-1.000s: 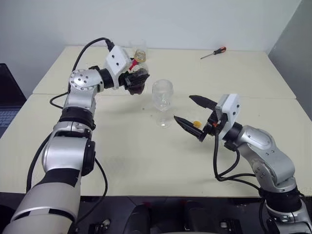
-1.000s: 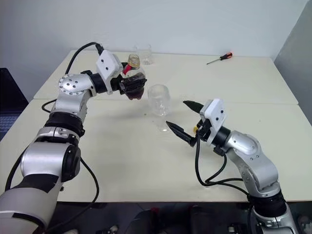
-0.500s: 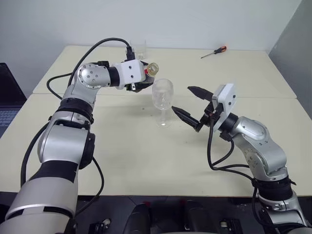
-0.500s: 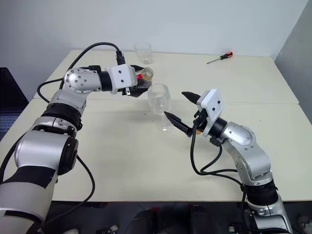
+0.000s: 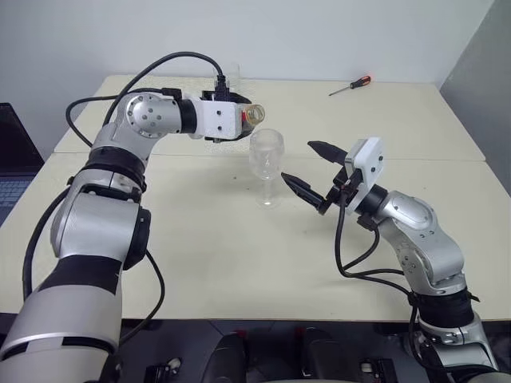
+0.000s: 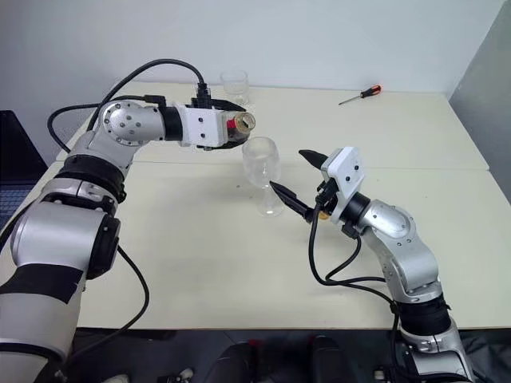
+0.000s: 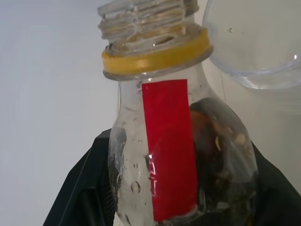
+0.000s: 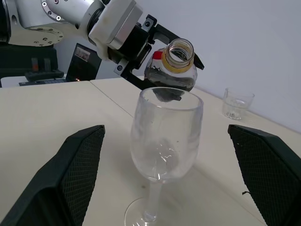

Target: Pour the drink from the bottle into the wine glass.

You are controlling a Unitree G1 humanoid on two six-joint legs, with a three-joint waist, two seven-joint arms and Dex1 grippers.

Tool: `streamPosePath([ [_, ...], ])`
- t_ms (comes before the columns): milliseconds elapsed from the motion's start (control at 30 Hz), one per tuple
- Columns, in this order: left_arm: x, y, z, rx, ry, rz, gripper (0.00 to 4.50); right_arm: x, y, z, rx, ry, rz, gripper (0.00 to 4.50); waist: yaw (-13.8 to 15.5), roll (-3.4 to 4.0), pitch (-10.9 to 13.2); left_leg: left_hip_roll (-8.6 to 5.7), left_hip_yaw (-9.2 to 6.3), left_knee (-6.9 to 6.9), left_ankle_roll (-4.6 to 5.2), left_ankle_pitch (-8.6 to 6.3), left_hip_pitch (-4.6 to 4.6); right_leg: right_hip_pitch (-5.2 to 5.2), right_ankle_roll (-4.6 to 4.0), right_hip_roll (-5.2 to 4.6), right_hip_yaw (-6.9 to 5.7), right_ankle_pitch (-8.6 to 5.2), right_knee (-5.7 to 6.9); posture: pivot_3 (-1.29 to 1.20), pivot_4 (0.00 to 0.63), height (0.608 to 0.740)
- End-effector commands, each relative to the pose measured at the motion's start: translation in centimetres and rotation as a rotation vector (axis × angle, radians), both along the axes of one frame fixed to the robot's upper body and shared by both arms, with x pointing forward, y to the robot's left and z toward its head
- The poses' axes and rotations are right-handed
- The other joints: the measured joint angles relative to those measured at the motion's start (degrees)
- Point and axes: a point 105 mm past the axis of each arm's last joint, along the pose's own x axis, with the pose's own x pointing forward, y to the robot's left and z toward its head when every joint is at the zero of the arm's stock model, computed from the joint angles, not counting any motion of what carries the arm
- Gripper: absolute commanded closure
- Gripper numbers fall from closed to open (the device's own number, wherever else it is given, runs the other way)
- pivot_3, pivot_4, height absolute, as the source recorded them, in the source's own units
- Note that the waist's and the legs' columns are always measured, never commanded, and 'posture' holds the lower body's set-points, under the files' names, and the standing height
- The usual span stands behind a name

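Right pincer (image 5: 306,170) stands wide open and empty, near the wine glass (image 5: 267,163), its fingers on the glass's right side. The wine glass stands upright at mid-counter (image 5: 223,255). Left pincer (image 6: 233,126) grips the bottle (image 6: 239,126), tilted with its uncapped mouth just over the glass's rim; the drink (image 7: 221,165) sits in the bottle. A tumbler (image 6: 235,84) and a screwdriver (image 5: 350,86) lie at the far edge.

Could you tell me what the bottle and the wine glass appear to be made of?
Bottle: probably thin clear plastic, glossy, with a moulded threaded neck, a yellow ring and a red label strip. Wine glass: clear and smooth, with a thin rim and a slim stem; it looks like glass, though clear plastic cannot be ruled out.
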Motion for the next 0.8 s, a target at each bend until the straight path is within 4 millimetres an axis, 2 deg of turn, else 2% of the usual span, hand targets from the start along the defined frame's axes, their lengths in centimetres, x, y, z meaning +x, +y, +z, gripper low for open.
streamPosePath([
  [33,-0.42,-0.42,2.98,0.012,-0.114,-0.030,1.93,-0.12,0.08,1.39,0.022,-0.061,-0.001,0.00,0.0,0.00,0.0,0.00,0.00,0.00,0.00,0.00,0.00,0.00,0.00,0.00,0.00,0.00,0.00,0.00,0.150,0.740],
  [800,-0.28,-0.41,3.61,0.190,-0.264,-0.030,1.93,0.04,0.19,1.09,0.022,-0.063,-0.010,0.00,0.0,0.00,0.0,-0.01,0.01,0.03,0.00,0.00,-0.01,-0.02,0.01,0.00,0.01,-0.01,0.03,0.00,0.150,0.740],
])
